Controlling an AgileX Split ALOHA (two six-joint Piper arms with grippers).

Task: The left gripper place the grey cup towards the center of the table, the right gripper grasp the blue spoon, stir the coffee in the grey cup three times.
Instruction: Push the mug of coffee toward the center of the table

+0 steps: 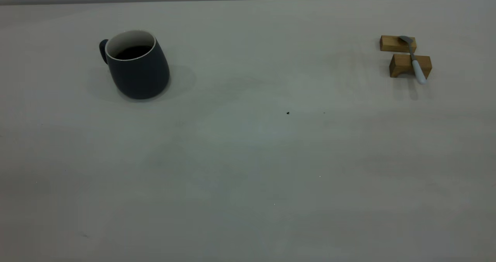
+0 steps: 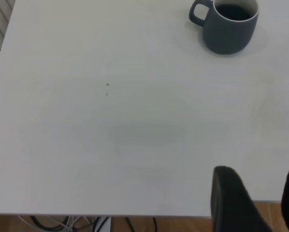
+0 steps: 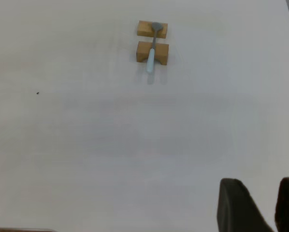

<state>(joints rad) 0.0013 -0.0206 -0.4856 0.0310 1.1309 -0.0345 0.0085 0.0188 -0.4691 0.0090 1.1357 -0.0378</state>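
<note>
The grey cup [image 1: 137,70] stands upright at the far left of the table [image 1: 248,157], its handle turned to the far left, with dark coffee [image 1: 133,52] inside. The blue spoon [image 1: 415,62] lies across two wooden blocks at the far right. Neither arm shows in the exterior view. In the left wrist view my left gripper [image 2: 259,170] hangs open and empty over the table's near edge, far from the cup [image 2: 229,31]. My right gripper [image 3: 260,182] also shows a gap between its fingers, holds nothing, and is far from the spoon [image 3: 152,48].
The spoon's bowl rests on the rear wooden block [image 1: 391,43] and its handle on the front block [image 1: 403,65]. A dark speck [image 1: 288,113] marks the middle of the table. Beyond the table's edge in the left wrist view lie the floor and cables [image 2: 101,223].
</note>
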